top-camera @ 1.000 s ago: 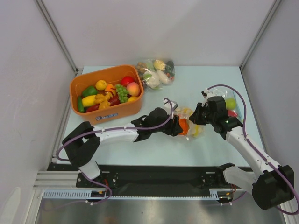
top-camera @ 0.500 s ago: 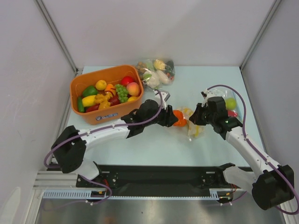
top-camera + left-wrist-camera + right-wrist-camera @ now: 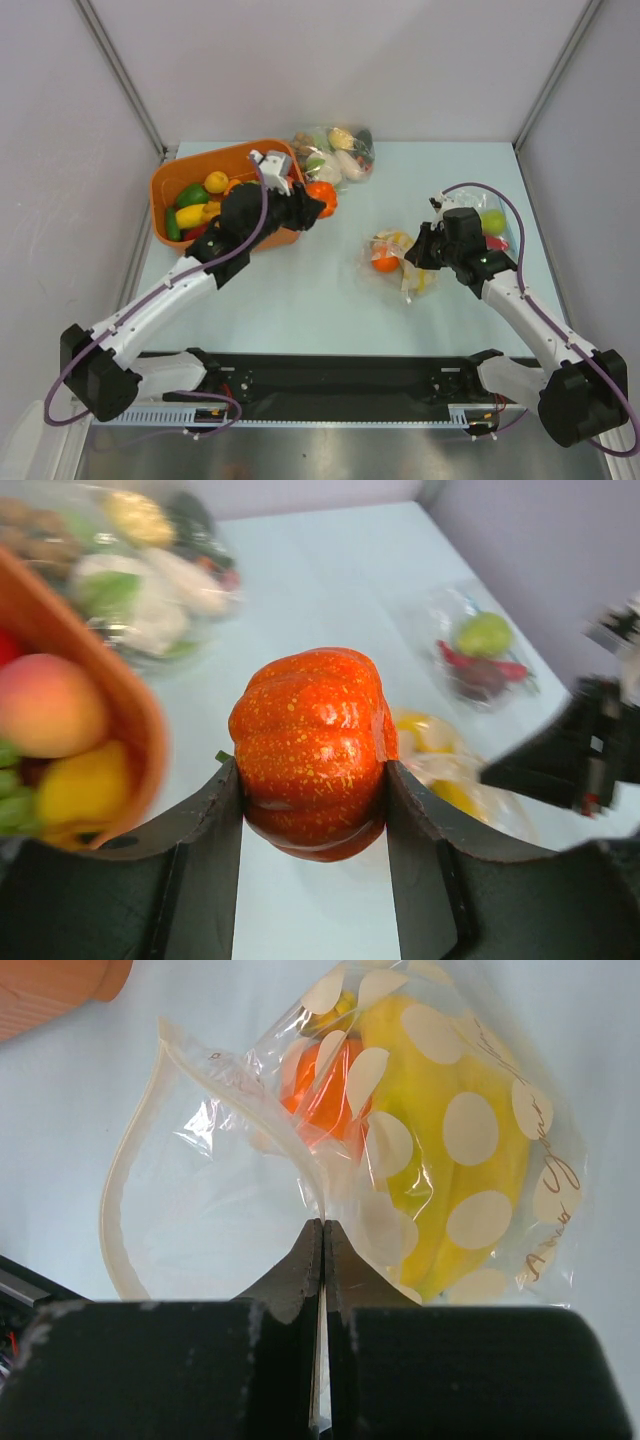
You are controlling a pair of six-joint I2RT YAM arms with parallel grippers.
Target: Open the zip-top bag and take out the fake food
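My left gripper (image 3: pixel 313 780) is shut on a piece of fake food, a glossy orange pumpkin (image 3: pixel 310 730), held in the air beside the right rim of the orange bin. From above, the pumpkin (image 3: pixel 321 196) sits at the tip of the left gripper (image 3: pixel 312 203). The clear polka-dot zip-top bag (image 3: pixel 210 1210) lies mid-table with its mouth open. It holds a yellow piece (image 3: pixel 505 1155) and an orange piece (image 3: pixel 325 1100). My right gripper (image 3: pixel 323 1225) is shut on the bag's film, at the right side of the bag (image 3: pixel 395 262).
The orange bin (image 3: pixel 160 190) at the back left holds several fake foods. A second filled bag (image 3: pixel 335 155) lies to the right of it at the back. A third bag (image 3: pixel 497 228) with a green piece lies by the right wall.
The left gripper has carried the orange pumpkin away from the bag, to the left and back toward the bin. The right gripper has kept its pinch on the bag.
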